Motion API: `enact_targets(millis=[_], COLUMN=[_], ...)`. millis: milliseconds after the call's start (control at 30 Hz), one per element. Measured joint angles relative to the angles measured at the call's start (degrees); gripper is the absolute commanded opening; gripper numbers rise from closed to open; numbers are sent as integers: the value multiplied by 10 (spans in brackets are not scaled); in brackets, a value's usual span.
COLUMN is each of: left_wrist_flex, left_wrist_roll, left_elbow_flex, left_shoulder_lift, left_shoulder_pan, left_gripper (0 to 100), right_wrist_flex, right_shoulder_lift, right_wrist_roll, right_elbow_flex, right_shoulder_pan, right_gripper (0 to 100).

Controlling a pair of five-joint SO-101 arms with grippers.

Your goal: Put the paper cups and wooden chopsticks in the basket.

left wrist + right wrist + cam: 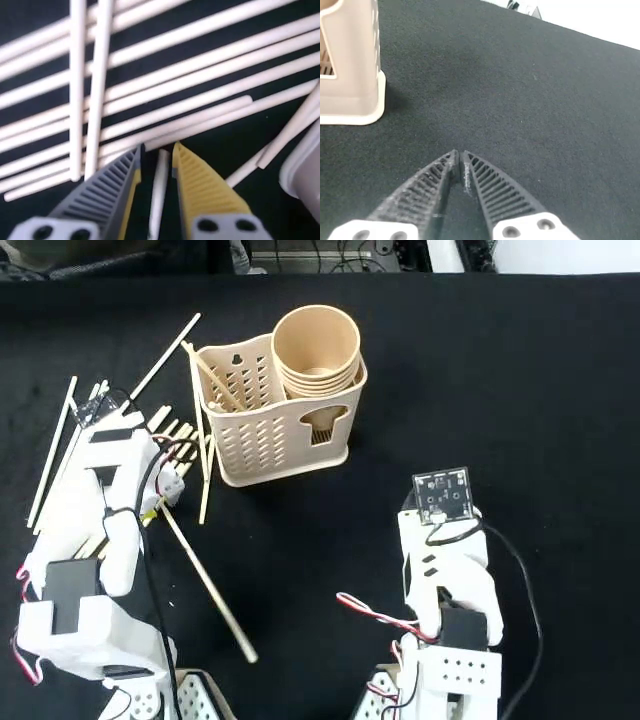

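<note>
I'm working on the chopsticks. The paper cups [316,345] are already sitting stacked in the basket [275,445]. My left jaws are closing on one wooden chopstick [159,187] from the pile left of the basket, while the right jaws are idling clenched and empty. Next, I reckon, I'm lifting it clear and swinging it right.

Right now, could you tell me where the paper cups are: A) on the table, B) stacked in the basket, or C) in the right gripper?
B: the paper cups stand stacked inside the basket, and the right gripper is shut on nothing.
</note>
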Motion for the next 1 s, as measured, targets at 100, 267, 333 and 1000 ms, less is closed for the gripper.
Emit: enact_targets(millis=[100,267,333,1000], left_wrist_flex=[0,0,14,90], left_wrist_roll=[0,-2,-2,-82], left_elbow_flex=[-7,-14,-30,-114], left_shoulder_lift=[12,16,11,-161], left_shoulder_pan=[1,3,3,2], left_gripper=[64,26,30,29], right_wrist_flex=[0,0,0,0], right_shoulder_lift=[0,0,0,0], right_wrist_roll=[1,1,1,1], right_elbow_flex=[0,0,0,0], right_shoulder_pan=[0,0,0,0], right_gripper=[13,13,13,13])
